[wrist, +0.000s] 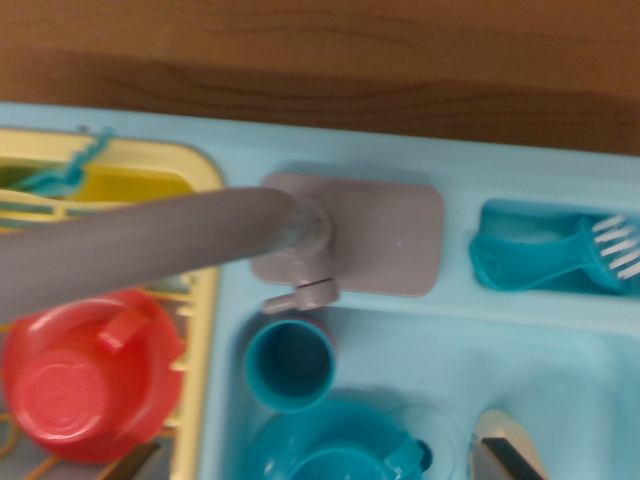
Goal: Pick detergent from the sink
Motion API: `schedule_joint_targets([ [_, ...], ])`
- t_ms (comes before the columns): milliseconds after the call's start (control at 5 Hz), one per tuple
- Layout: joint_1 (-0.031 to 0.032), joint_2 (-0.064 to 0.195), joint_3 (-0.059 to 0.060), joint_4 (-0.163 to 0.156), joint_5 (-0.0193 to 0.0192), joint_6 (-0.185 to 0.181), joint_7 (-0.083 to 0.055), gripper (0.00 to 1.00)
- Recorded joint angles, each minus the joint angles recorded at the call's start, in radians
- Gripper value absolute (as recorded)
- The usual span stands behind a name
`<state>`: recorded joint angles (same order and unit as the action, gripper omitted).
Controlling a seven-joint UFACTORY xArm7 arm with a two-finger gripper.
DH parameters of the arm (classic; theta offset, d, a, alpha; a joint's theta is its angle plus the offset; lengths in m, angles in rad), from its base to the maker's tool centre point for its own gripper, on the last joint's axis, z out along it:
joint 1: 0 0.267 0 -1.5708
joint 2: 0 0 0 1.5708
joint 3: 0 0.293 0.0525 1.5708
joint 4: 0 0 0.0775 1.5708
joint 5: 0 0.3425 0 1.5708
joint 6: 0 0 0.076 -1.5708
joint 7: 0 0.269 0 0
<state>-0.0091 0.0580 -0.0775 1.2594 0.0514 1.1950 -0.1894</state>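
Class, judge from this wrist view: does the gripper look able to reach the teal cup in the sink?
Probably yes. The teal cup stands uncovered in the basin, and the grey faucet spout swings off to the wrist view's left. The gripper looks open.

The single wrist view looks steeply down, close above the faucet (200, 240) and sink (560, 400).

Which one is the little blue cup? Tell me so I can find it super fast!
Find the grey faucet at the back of the light blue toy sink. Just below its base, inside the basin, stands the teal cup, seen from above with its mouth open. It is small, round and has no handle, unlike the red mug upside down in the yellow rack to the wrist view's left.
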Motion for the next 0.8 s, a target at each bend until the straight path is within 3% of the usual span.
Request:
schedule_joint_targets([
  [200,-0.0081,0.009,-0.01,-0.038,0.0036,-0.045,-0.02,0.0],
  [400,-0.0081,0.009,-0.01,-0.038,0.0036,-0.045,-0.02,0.0],
  [600,-0.0165,0.018,-0.02,-0.078,0.0073,-0.093,-0.04,0.0],
  [800,-0.0165,0.018,-0.02,-0.078,0.0073,-0.093,-0.04,0.0],
])
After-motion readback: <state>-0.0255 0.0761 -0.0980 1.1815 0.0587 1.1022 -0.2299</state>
